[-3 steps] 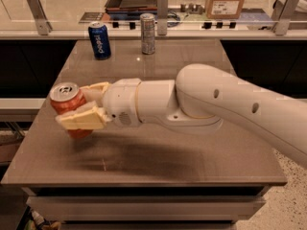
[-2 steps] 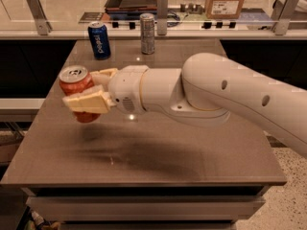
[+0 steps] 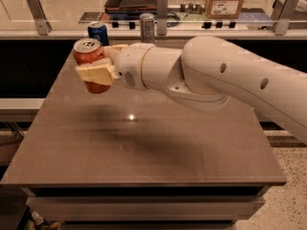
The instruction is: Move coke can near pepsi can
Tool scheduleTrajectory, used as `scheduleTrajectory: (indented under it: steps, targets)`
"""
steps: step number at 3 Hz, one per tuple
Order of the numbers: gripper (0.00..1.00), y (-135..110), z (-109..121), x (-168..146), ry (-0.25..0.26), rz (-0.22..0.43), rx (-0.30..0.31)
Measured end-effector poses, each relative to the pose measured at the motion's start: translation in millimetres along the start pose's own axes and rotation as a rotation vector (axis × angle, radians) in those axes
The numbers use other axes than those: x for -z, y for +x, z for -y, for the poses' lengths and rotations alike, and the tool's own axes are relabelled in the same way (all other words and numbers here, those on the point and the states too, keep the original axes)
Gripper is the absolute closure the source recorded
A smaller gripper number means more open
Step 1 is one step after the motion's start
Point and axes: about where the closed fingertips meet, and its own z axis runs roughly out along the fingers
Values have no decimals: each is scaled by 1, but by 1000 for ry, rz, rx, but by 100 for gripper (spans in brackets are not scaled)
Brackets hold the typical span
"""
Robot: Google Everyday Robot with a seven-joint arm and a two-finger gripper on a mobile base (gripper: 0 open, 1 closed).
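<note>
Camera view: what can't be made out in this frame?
coke can: gripped in the hand over the table's far left; near finger covers its lettering.
pepsi can: bottom hidden behind coke can and hand.
silver can: base hidden by the arm.
arm: cut off by right edge.

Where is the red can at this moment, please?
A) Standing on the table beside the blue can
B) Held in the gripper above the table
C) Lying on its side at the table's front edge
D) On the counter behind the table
B: the gripper is shut on the red can, which hangs upright clear of the table, a little short of the blue can.
</note>
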Motion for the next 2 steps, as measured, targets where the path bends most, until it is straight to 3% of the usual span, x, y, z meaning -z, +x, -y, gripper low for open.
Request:
scheduleTrajectory:
  steps: [2]
  targets:
    - [100,6,63,-25,71,-4,-15]
